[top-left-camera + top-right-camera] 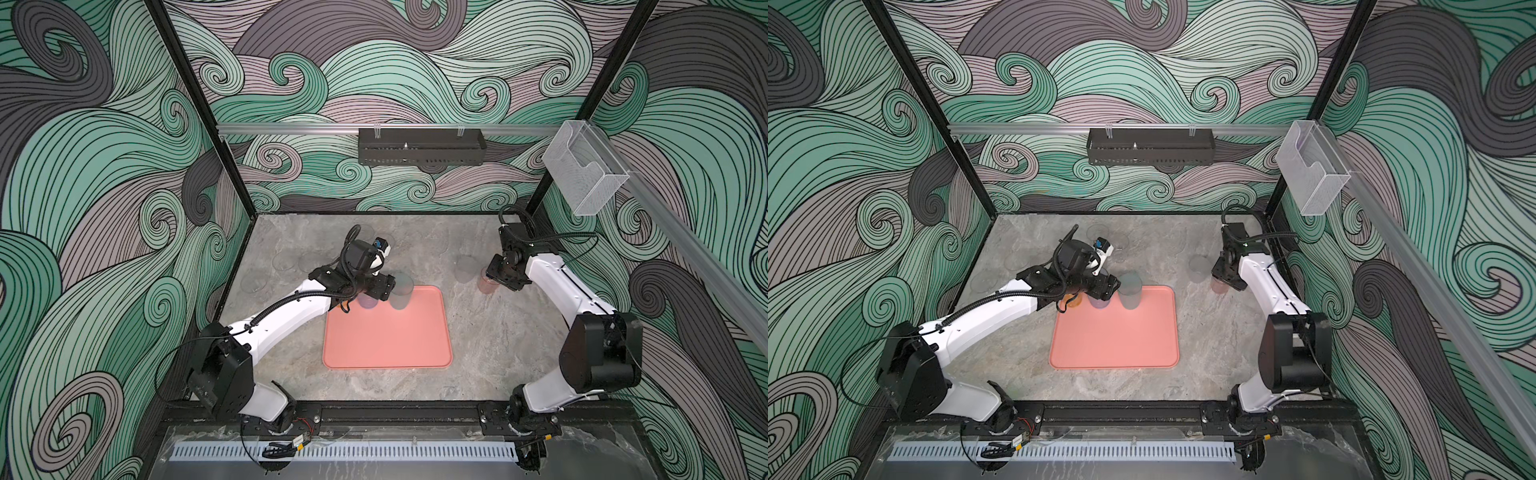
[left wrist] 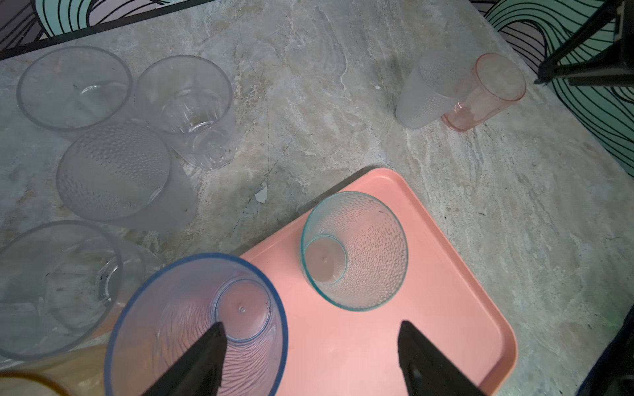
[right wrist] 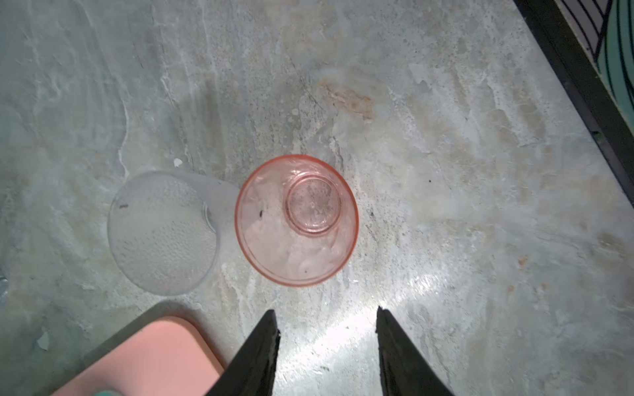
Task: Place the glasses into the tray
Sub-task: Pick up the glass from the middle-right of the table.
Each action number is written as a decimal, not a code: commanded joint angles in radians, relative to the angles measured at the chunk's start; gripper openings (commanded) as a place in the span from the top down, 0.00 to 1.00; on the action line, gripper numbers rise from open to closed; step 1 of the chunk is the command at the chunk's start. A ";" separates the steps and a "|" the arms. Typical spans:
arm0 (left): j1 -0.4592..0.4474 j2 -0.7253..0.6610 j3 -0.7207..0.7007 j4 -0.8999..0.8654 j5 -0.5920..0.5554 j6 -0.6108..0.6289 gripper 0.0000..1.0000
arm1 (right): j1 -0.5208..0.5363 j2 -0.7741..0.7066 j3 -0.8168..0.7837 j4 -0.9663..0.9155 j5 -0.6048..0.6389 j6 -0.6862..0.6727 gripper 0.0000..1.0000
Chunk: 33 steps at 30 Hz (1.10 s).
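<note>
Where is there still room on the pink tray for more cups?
The near part of the tray is bare, from the teal glass and the blue glass at its far edge down to its near rim. The table between tray and right arm is free too. Crowded: the clear glasses far left.

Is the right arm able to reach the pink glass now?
Probably yes: the right pincer hangs open close by the pink glass, nothing between them; only a clear glass stands close beside it.
</note>
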 commanded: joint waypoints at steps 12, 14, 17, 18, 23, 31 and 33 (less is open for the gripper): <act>-0.005 0.016 0.015 -0.036 -0.030 0.022 0.19 | -0.055 0.108 -0.035 0.108 -0.060 0.045 0.57; -0.006 0.018 0.017 -0.037 -0.028 0.021 0.19 | -0.059 0.121 -0.041 0.116 -0.063 0.045 0.57; -0.005 0.016 0.018 -0.036 -0.035 0.022 0.19 | -0.059 0.137 -0.053 0.139 -0.072 0.045 0.62; -0.005 0.017 0.018 -0.037 -0.037 0.023 0.19 | -0.059 0.142 -0.053 0.143 -0.071 0.045 0.64; -0.005 0.009 0.018 -0.041 -0.051 0.024 0.19 | -0.059 0.142 -0.058 0.150 -0.072 0.036 0.78; -0.006 -0.015 0.021 -0.038 -0.076 0.023 0.19 | -0.052 0.021 -0.058 0.071 -0.092 0.020 0.92; -0.005 -0.018 0.021 -0.032 -0.086 0.018 0.19 | -0.042 -0.027 -0.066 0.047 -0.101 0.018 0.94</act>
